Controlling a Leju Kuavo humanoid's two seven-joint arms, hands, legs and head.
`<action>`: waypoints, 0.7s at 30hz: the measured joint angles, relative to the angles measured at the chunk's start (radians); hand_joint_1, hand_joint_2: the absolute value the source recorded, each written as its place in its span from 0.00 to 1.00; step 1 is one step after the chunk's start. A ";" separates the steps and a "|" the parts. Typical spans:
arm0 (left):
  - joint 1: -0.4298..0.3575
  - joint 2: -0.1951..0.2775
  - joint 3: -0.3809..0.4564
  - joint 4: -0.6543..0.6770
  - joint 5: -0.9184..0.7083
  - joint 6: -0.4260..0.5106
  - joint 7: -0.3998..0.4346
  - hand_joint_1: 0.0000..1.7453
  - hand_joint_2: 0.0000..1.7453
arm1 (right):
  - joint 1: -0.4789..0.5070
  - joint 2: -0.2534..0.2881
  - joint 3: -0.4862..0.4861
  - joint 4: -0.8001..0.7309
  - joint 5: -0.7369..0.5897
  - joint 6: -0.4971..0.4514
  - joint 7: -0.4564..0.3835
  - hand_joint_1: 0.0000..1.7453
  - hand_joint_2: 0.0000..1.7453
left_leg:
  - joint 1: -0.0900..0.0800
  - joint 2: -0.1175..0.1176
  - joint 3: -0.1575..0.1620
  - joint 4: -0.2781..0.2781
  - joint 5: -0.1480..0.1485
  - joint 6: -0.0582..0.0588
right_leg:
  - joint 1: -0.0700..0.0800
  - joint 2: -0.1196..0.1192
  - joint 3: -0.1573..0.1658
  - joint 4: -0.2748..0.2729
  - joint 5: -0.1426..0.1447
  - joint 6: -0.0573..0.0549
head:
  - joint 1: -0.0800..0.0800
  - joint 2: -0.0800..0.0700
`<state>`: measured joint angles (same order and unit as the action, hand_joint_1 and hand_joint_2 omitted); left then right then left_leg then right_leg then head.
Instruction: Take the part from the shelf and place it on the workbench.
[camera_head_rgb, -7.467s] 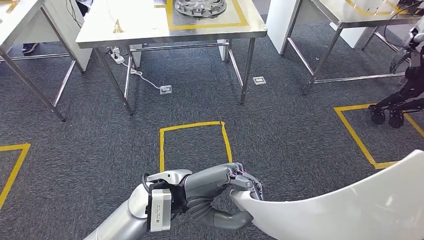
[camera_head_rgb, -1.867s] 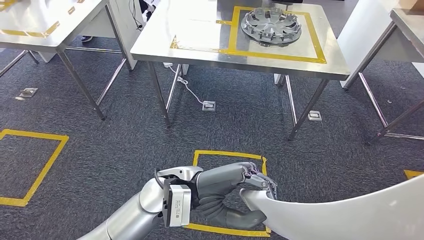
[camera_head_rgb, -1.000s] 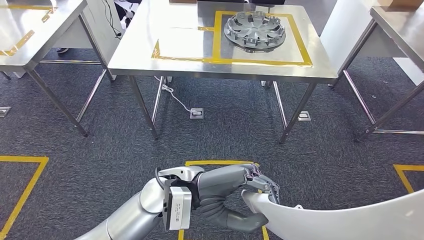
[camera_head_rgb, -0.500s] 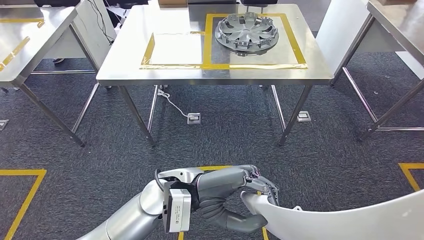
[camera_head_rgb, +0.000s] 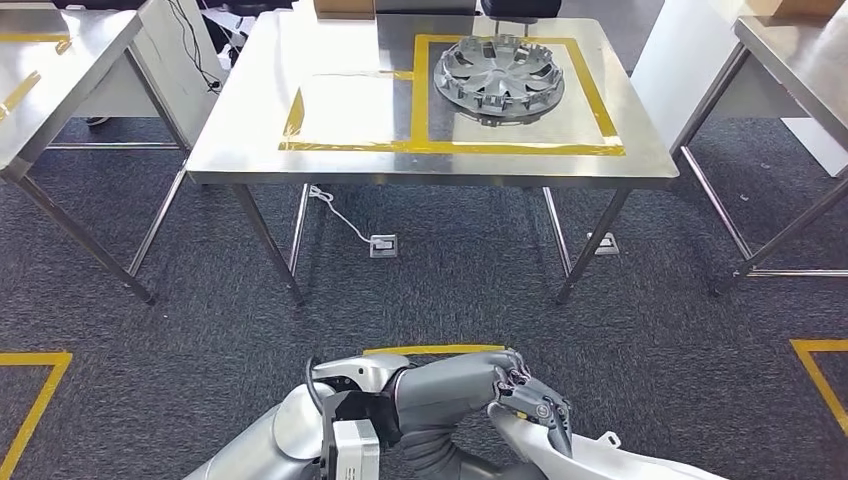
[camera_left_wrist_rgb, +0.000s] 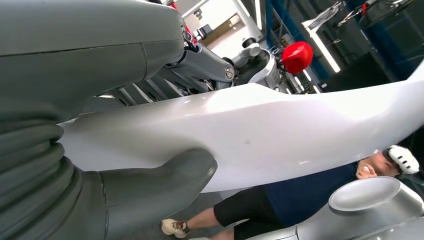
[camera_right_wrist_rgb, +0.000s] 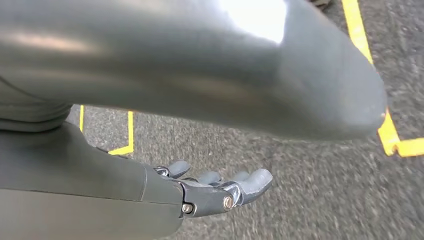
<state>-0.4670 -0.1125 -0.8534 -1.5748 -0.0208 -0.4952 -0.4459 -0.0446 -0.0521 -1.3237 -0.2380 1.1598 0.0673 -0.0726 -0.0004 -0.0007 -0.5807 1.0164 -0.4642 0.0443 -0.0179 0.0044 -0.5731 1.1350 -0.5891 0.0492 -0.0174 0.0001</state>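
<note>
While thumb-hidden from above — left hand (camera_head_rgb: 470, 400) fingers (camera_left_wrist_rgb: 150, 185) clamping white part (camera_left_wrist_rgb: 260, 135); right hand (camera_right_wrist_rgb: 210, 190) fingers spread, empty.

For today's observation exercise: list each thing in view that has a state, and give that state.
left hand: gripping the white part's end.
white part: held off the floor, not yet on the workbench.
right hand: fingers apart, holding nothing.
workbench: carries a wheel cover.
wheel cover: lying flat inside the yellow tape frame.
</note>
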 joint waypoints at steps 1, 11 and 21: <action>0.006 0.003 0.000 -0.001 -0.002 0.000 -0.008 1.00 1.00 | 0.001 -0.001 0.000 0.000 0.000 0.000 0.000 0.00 0.00 | 0.000 0.000 0.005 0.000 -0.006 0.002 | 0.000 0.000 -0.046 0.070 -0.022 0.003 | 0.002 0.000; 0.036 0.021 -0.002 -0.010 -0.022 -0.001 -0.033 1.00 1.00 | 0.008 -0.007 0.000 0.002 0.001 0.003 0.000 0.00 0.00 | -0.005 -0.003 0.078 -0.002 -0.082 -0.034 | 0.001 -0.005 -0.045 -0.108 0.142 -0.021 | 0.010 0.000; -0.023 0.025 0.024 0.036 0.026 -0.047 -0.023 1.00 1.00 | -0.005 -0.007 0.001 0.003 0.007 0.010 -0.002 0.00 0.00 | -0.004 -0.003 -0.097 0.197 -0.051 -0.044 | 0.001 0.002 0.035 -0.114 0.083 -0.052 | -0.007 0.000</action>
<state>-0.4902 -0.0879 -0.8295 -1.5392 0.0051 -0.5424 -0.4693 -0.0496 -0.0591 -1.3231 -0.2350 1.1665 0.0771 -0.0751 -0.0043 -0.0032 -0.6776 1.2137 -0.5150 0.0005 -0.0166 0.0066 -0.5383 1.0209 -0.5060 -0.0026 -0.0240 0.0001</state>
